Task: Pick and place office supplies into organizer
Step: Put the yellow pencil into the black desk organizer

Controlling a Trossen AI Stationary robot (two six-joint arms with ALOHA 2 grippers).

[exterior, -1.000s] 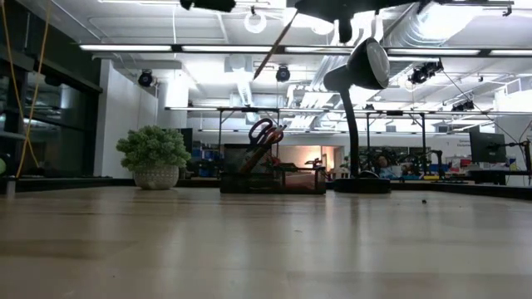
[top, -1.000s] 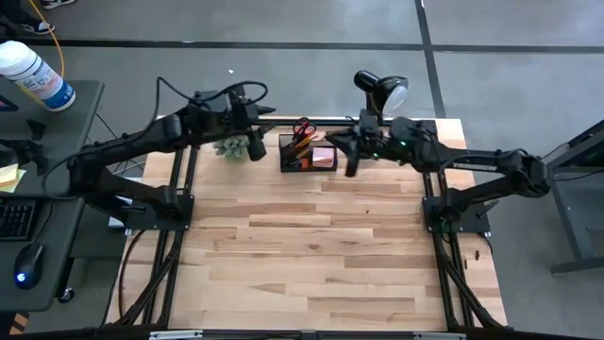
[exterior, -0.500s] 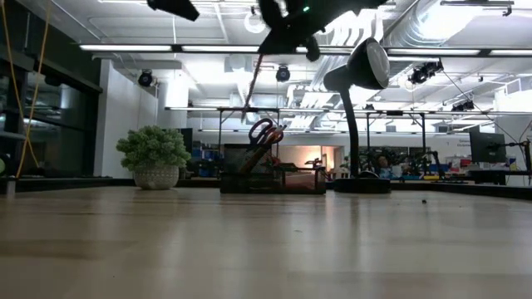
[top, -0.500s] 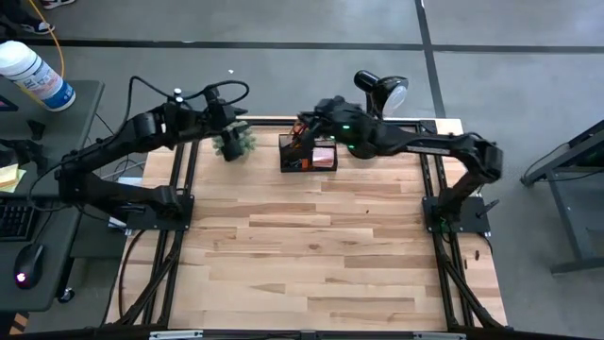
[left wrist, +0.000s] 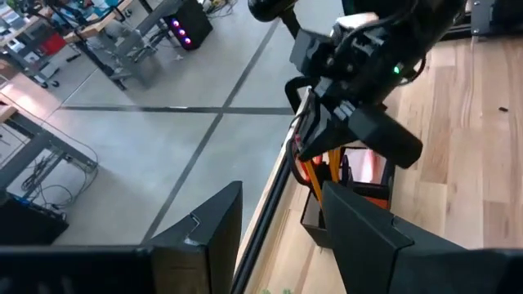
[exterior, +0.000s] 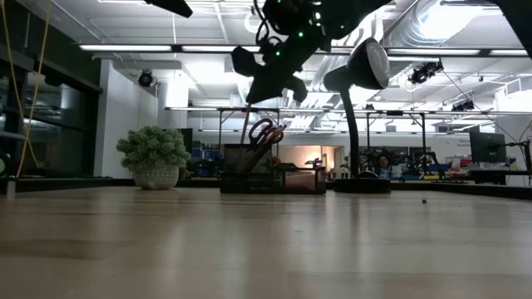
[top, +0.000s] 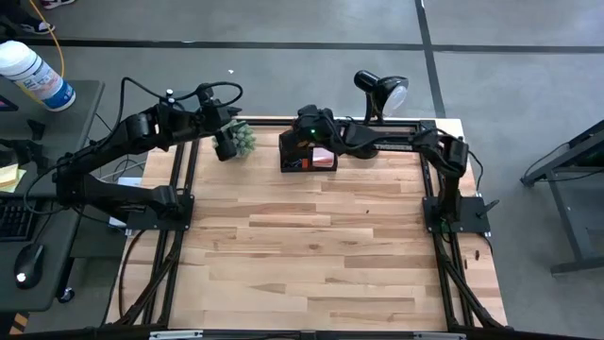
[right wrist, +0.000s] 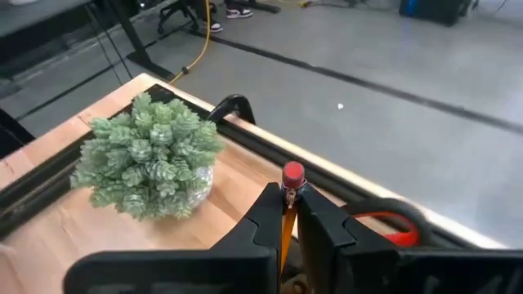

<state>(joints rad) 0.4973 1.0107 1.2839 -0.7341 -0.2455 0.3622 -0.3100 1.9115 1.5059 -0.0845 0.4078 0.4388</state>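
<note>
**Pencil held over the organizer at the table's far edge**

A pale wooden table (top: 311,246) is seen in a large hall with a grey floor and strip lights overhead. The near and middle parts of the board are bare.

At the far edge the black organizer (top: 308,153) is set, with the plant (top: 238,140) well to its left and the lamp (top: 380,90) behind it to the right. In the low view the scissors (exterior: 263,131) are seen standing upright in the taller compartment, red handles up, with orange pencils beside them. A pink pad (top: 324,157) is seen in the lower tray from above.

The right gripper (right wrist: 288,214) is placed directly above the organizer's taller compartment, its arm stretched across from the right side. Its fingers are pressed together on an orange pencil (right wrist: 288,211), which is held upright with the red eraser end (right wrist: 293,173) above the fingers. The pencil's lower end is hidden by the gripper, so it cannot be told whether the tip is inside the compartment.

The left gripper (top: 225,142) is held above the plant, just left of the organizer. Its fingers (left wrist: 364,229) are spread apart and nothing is seen between them.
</note>
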